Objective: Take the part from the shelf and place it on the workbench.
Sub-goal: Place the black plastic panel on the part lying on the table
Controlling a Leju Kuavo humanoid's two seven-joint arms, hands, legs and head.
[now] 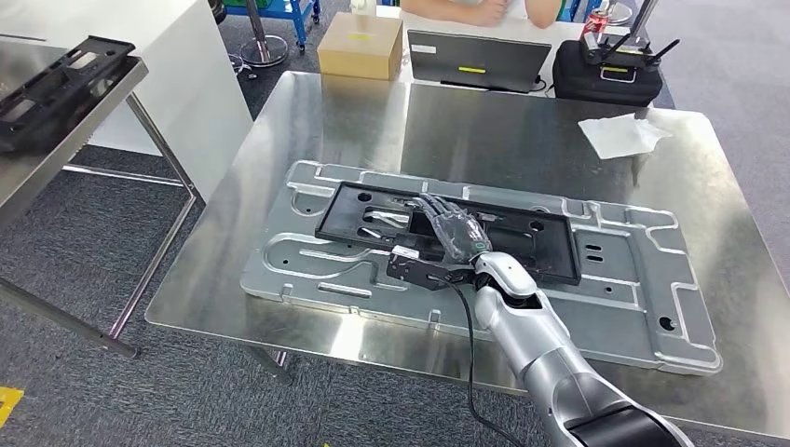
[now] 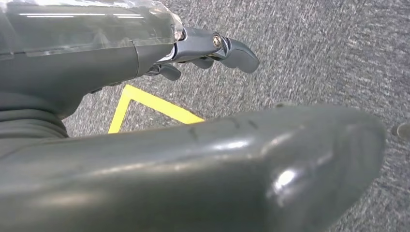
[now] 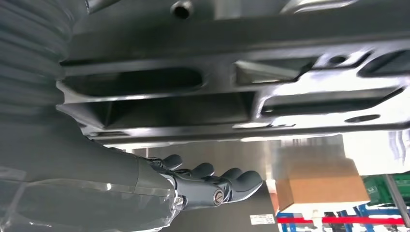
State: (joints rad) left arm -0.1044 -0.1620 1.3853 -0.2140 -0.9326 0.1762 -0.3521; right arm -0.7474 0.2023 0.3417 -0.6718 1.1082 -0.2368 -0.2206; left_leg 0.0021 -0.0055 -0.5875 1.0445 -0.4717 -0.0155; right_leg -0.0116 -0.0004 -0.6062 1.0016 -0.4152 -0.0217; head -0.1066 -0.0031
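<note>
Where the steel workbench (image 1: 522, 140) fills the middle of the head view, a large grey metal plate (image 1: 643, 307) is seen lying flat on it, and the black part (image 1: 540, 244), a long frame with cut-out openings, is laid on top of that plate just above the centre of the frame. The right hand (image 1: 454, 231) is reached in from the lower right on its silver arm and is placed over the middle of the part, fingers stretched forward above its surface; nothing is clasped in them, though whether the part is actually touched cannot be told. In the right wrist view the fingers (image 3: 227, 181) are shown extended side by side, apart from the part's dark ribbed frame (image 3: 193, 106). In the left wrist view the left hand (image 2: 203, 48) is seen over grey carpet (image 2: 329, 53) crossed by a yellow floor line (image 2: 154, 104), its fingers loosely curved with nothing held. At the left edge of the head view a second black part (image 1: 56, 84) is set on a shelf (image 1: 28, 172). Along the upper edge a cardboard box (image 1: 360, 45), a laptop (image 1: 477, 58) and a black case (image 1: 607, 74) are ranged, and a white cloth (image 1: 619, 133) is lying at the workbench's upper right.
</note>
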